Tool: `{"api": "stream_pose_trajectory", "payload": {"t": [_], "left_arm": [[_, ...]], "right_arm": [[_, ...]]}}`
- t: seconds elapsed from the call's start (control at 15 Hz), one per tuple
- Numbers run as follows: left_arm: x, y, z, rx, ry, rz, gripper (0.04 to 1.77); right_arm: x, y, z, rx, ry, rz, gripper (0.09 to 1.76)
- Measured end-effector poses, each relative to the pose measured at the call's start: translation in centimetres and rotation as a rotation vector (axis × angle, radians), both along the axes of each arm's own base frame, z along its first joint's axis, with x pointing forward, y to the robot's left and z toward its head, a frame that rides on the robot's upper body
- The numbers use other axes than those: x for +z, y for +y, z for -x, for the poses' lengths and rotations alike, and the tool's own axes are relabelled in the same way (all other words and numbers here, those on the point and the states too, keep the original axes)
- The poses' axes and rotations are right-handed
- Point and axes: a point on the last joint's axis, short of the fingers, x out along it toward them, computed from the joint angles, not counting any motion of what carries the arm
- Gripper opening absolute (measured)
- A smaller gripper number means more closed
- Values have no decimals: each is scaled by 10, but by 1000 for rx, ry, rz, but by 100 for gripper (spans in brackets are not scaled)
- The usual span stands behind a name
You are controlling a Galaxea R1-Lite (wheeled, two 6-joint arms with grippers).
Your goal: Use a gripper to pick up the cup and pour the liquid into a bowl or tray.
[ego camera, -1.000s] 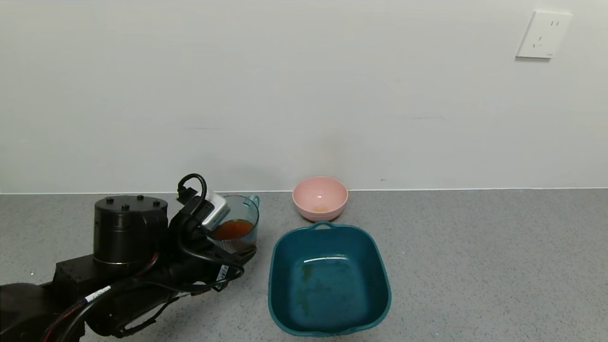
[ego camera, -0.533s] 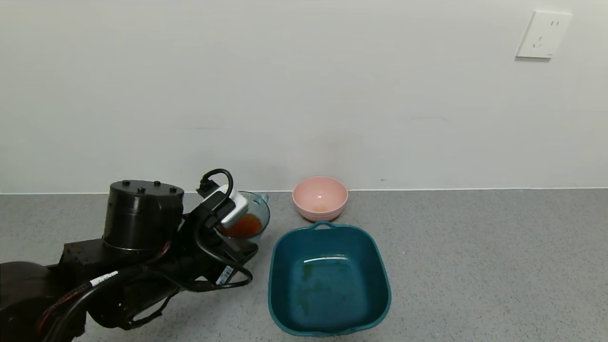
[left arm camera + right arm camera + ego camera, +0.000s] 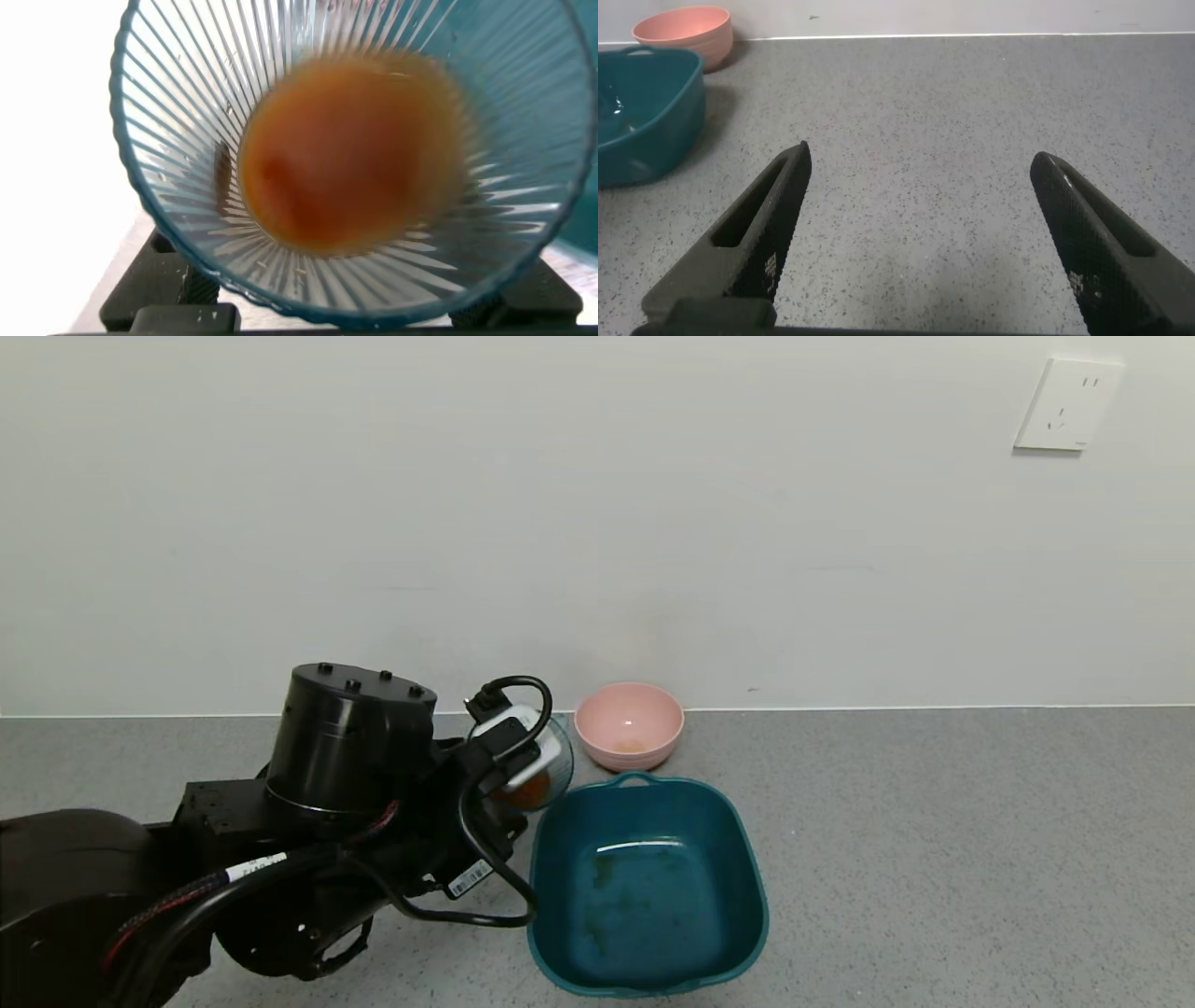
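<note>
My left gripper (image 3: pixel 516 800) is shut on the ribbed pale blue cup (image 3: pixel 556 767) and holds it off the counter, just left of the far left corner of the dark teal basin (image 3: pixel 747 845). The cup looks tilted. Brown-orange liquid (image 3: pixel 528 792) lies inside it. The left wrist view looks straight into the cup (image 3: pixel 187 215) at the liquid (image 3: pixel 350 159), with black fingers (image 3: pixel 154 289) on either side below it. The basin holds only a thin wet film. My right gripper (image 3: pixel 920 154) is open and empty above bare counter, out of the head view.
A small pink bowl (image 3: pixel 628 723) stands against the wall just behind the basin; it also shows in the right wrist view (image 3: pixel 687 28) beside the basin (image 3: pixel 645 112). The grey counter stretches to the right. A white socket (image 3: pixel 1067 404) is on the wall.
My left arm has carried the cup up and to the right, from a little left of the basin to its far left corner. The cup has tipped further. The basin and pink bowl have not moved.
</note>
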Motion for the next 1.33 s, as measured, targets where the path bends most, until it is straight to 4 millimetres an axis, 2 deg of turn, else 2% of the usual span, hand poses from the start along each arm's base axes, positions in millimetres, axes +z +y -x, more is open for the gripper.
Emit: {"api": "stream_pose_trajectory", "payload": {"t": [0.2,0.47,0.87,1.33], "left_arm": [[-3,-4,-2,-20,-24,-142,125],[-7,-14,-3,-86,-27,-247,125],[-9,-22,-7,-194,-61,-526,125],[-12,-41,-8,-217,-92,-738,124]], "right_arm": [[0,0,0,0,0,0,171],[0,0,0,1,0,0,171],[0,0,0,1,0,0,171],[0,0,0,0,0,0,171]]}}
